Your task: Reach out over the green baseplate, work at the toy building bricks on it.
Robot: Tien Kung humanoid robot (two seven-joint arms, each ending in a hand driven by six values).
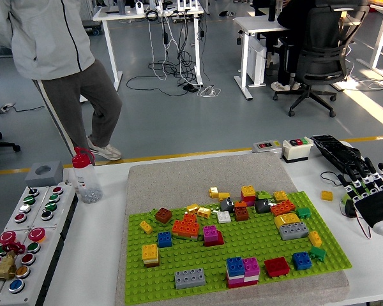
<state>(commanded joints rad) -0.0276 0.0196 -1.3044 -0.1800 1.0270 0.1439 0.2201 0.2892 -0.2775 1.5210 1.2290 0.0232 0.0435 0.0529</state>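
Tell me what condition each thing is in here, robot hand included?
Right hand: fingers spread, holding nothing, at the table's right edge beside the baseplate.
Green baseplate: flat on a grey mat, scattered with bricks.
Yellow brick: loose on the table, off the baseplate.
Red-capped bottle: upright, closed.

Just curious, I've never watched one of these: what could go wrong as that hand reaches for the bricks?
The right hand comes in beside the green baseplate, so it may knock the green brick or yellow brick at that edge. The loose yellow brick on the table could get swept away. The black cable might snag its fingers.
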